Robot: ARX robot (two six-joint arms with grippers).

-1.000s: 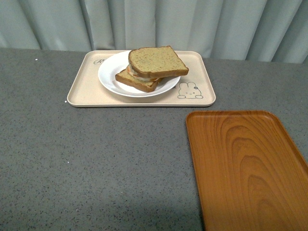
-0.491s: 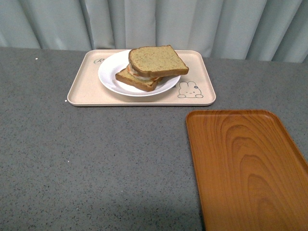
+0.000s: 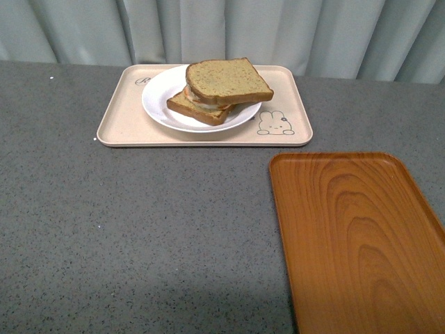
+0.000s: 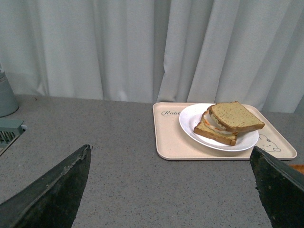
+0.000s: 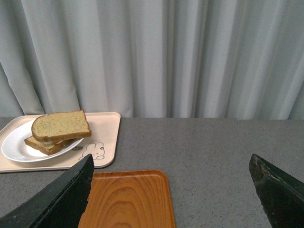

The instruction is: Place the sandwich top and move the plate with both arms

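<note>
The top [image 3: 228,81] sits on the sandwich on the plate [image 3: 161,108], far ahead. Both tools [image 4: 171,190] [image 5: 171,190] hang back, fingers spread apart and empty; the left looks nearer the plate.

The beige tray [image 3: 118,125], plate [image 3: 156,101] and sandwich top [image 3: 226,80] sit slightly higher in the front view than before.

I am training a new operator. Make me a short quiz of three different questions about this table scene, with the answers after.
1. True or false: the sandwich top already lies on the sandwich.
2. What does the plate stand on: A) the orange tray, B) the beige rabbit tray, C) the bare table?
3. Fill in: in both wrist views, the fingers of each gripper are spread wide and hold ____.

Key: 1 true. 2 B. 3 nothing; left gripper and right gripper are open.
</note>
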